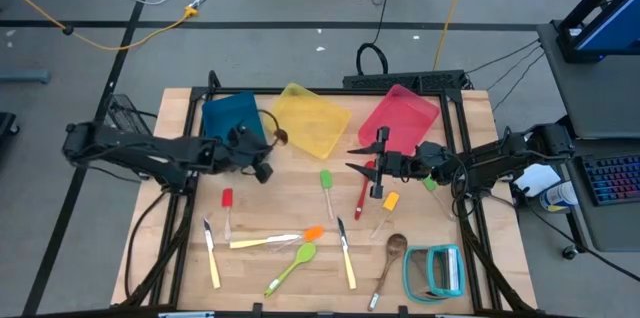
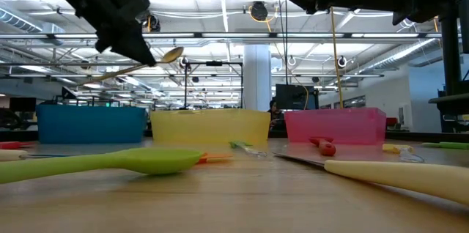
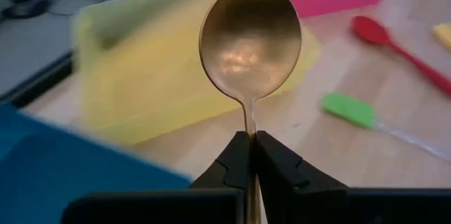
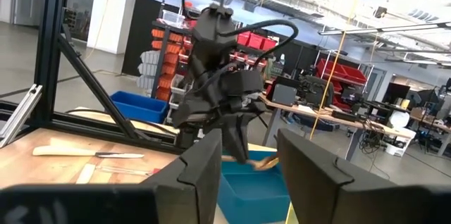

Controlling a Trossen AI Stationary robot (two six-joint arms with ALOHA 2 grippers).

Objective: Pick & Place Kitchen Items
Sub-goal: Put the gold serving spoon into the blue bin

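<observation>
My left gripper clenches a brass spoon by its handle with its bowl between the blue bin and the yellow bin; my right gripper hangs open over the table.

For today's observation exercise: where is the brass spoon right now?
The brass spoon is off the table, gripped by its handle in the left gripper. In the high view its bowl hangs between the blue bin and the yellow bin.
</observation>
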